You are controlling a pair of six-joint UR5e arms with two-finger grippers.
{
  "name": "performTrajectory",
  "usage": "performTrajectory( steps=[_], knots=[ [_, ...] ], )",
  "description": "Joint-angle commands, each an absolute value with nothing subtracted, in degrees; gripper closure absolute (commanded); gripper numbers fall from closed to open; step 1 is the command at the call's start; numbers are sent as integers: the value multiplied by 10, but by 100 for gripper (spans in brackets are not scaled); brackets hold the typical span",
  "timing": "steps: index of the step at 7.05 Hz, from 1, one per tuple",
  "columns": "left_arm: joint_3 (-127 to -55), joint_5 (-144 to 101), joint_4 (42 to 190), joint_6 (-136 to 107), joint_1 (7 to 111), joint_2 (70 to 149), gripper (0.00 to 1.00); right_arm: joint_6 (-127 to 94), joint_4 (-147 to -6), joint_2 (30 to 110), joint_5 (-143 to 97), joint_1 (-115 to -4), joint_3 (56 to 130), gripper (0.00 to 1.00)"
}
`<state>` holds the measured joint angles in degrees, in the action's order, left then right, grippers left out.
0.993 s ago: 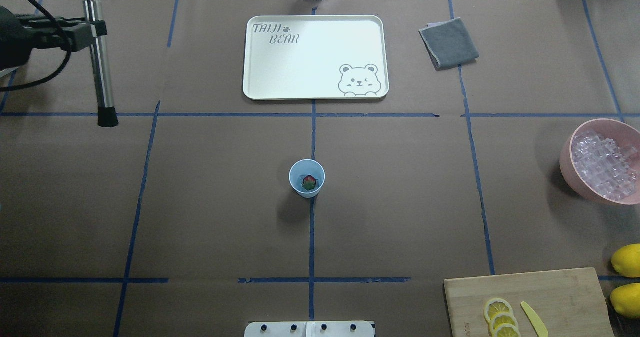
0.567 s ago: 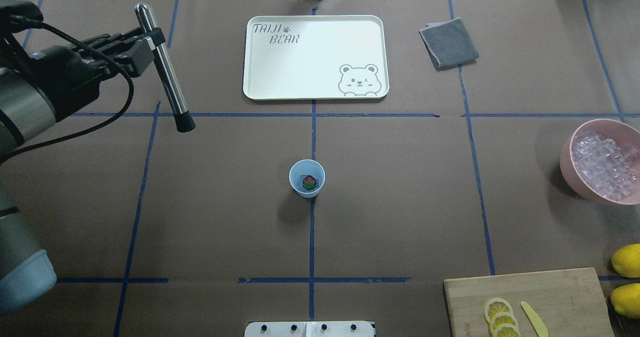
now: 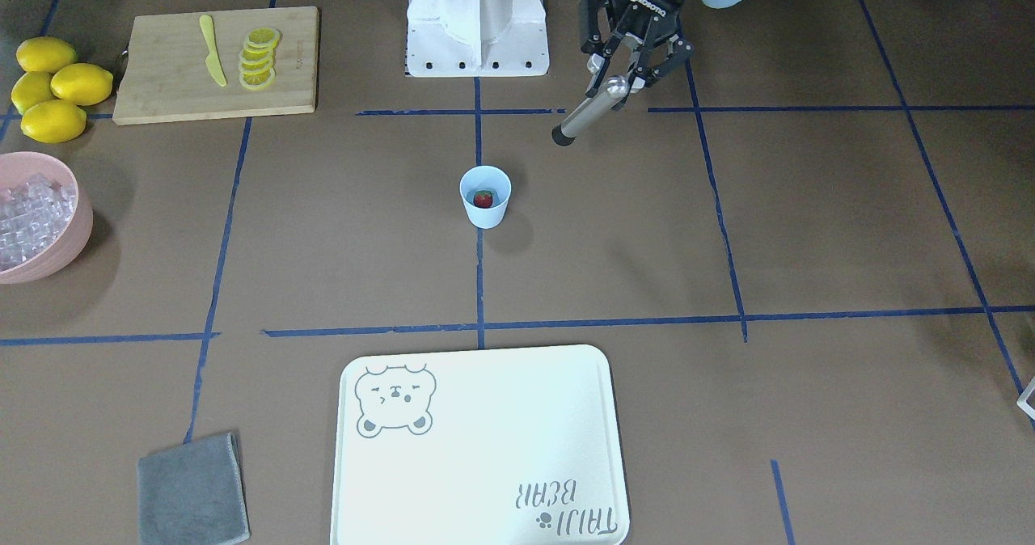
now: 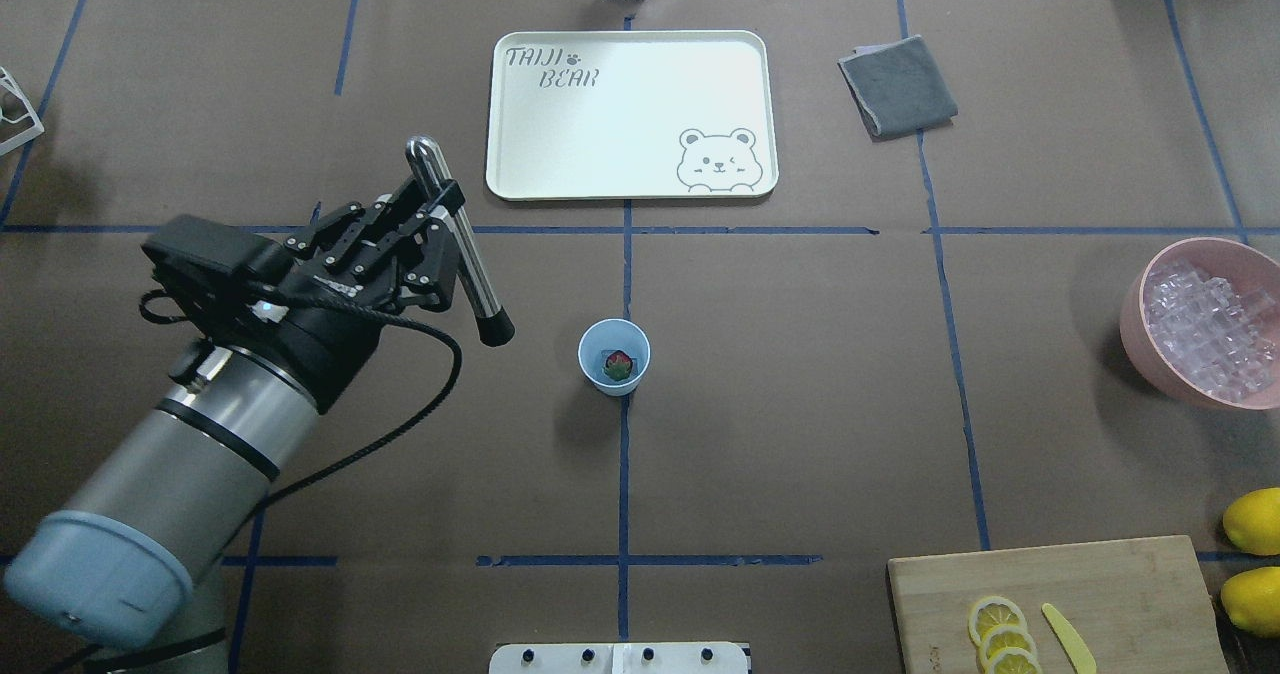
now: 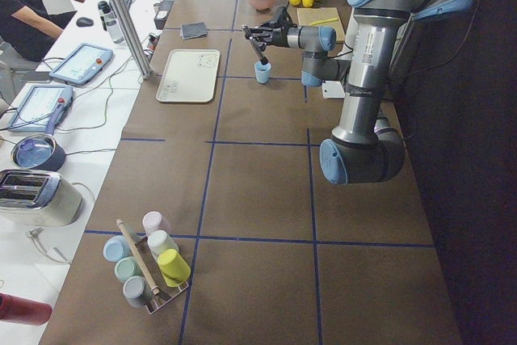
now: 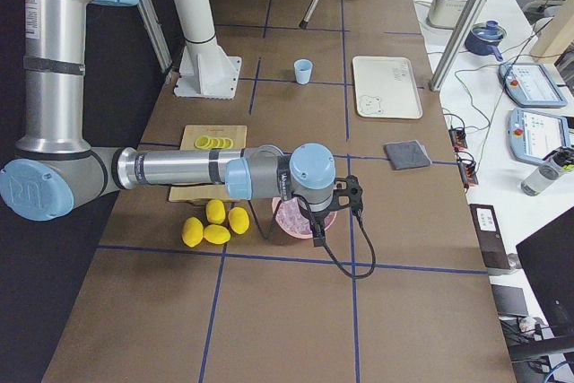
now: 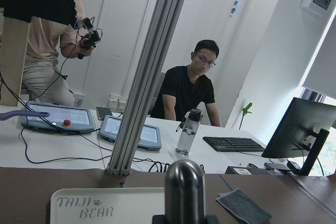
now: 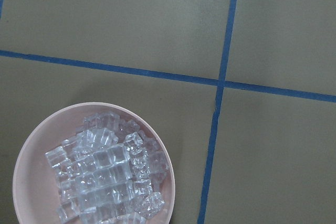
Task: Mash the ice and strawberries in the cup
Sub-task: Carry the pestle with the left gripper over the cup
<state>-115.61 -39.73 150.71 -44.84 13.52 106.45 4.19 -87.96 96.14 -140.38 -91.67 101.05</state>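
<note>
The cup (image 4: 614, 356) stands upright at the middle of the bench (image 4: 800, 404), on the blue tape line that runs away from the robot. One strawberry (image 4: 619, 364) lies at its bottom; whether any ice is in there with it cannot be told. The ice (image 4: 1210, 329) that does show is heaped in a pink bowl (image 4: 1135, 324) at the right edge of the bench, well apart from the cup. The left arm (image 4: 230, 394) reaches in from the near left, and the left jaws are closed on the upper part of a metal rod (image 4: 470, 264) with a black end. The rod is tilted, its rounded top pointing to the far side and its black end down toward the cup, held in the air just left of the cup and not touching it. The right arm (image 6: 179, 169) shows only in the view from the right end of the bench, stretched out beside the pink bowl, and whether the right jaws are open or closed cannot be told; its wrist camera looks straight down on the bowl and the ice. On the far side of the bench lies a white tray (image 4: 630, 114) with a bear drawn on it, and to its right a folded grey cloth (image 4: 897, 86). At the near right is a wooden board (image 4: 1130, 584) carrying lemon slices (image 4: 1000, 634) and a small yellow knife (image 4: 1068, 637), with whole lemons (image 4: 1252, 521) just beside it.
</note>
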Motion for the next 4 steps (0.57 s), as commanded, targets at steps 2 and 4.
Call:
performTrajectory(
  steps=[2, 4],
  knots=[
    [-1059, -351, 1549, -383, 109, 1148, 100, 42, -879, 962, -1404, -917, 1011, 1],
    [-1034, -391, 1574, -359, 112, 1202, 100, 41, -879, 962, -1404, -917, 1010, 1]
  ],
)
